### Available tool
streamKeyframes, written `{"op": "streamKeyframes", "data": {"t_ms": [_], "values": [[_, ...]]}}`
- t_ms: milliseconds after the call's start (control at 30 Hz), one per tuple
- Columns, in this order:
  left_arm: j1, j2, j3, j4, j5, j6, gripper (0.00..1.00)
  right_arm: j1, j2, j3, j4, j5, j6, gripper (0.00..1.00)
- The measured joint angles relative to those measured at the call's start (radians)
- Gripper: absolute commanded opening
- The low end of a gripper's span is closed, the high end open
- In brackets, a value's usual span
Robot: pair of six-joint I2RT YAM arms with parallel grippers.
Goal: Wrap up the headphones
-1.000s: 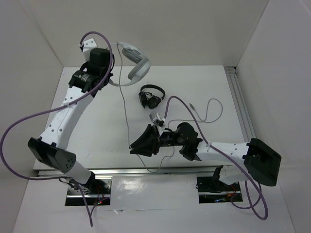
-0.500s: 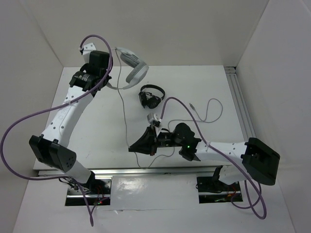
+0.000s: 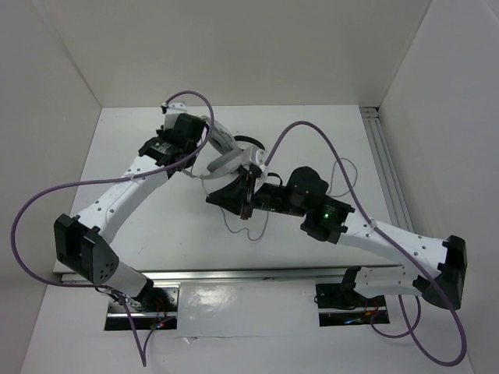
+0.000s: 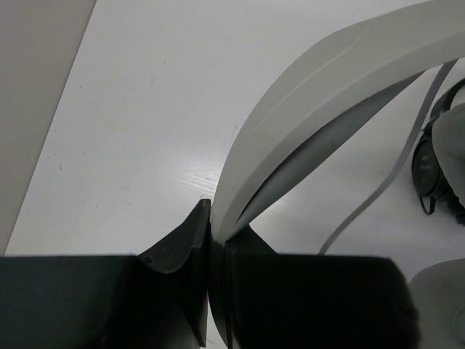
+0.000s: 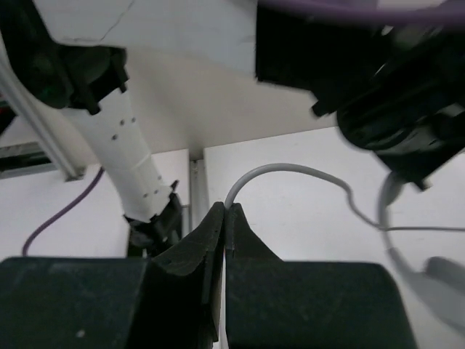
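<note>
White table; left fingers pinch the headphones, right fingers pinch the cable.

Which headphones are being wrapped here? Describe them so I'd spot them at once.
Start at the middle of the table. The headphones are held in the left gripper, clamped by their wide headband. They are white and light grey, unlike the smaller black headphones beside them.

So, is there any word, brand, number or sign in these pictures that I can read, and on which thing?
None can be read.
The headphones show no brand.
A pale mark on the left arm's motor is too small to read.
</note>
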Motion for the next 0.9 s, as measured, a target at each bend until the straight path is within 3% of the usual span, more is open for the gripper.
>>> {"op": "streamKeyframes", "data": {"t_ms": [167,433,900], "values": [[-0.045,0.0,-0.064,-0.019,0.046,0.064,0.0,0.0,-0.035,0.124,-0.212,0.158,-0.147,0.0],[-0.097,-0.058,-0.14,-0.057,0.186,0.174,0.0,0.0,-0.04,0.161,-0.444,0.426,-0.295,0.0],[-0.158,-0.241,-0.169,-0.142,0.452,0.323,0.0,-0.011,0.008,0.162,-0.391,0.869,-0.455,0.0]]}}
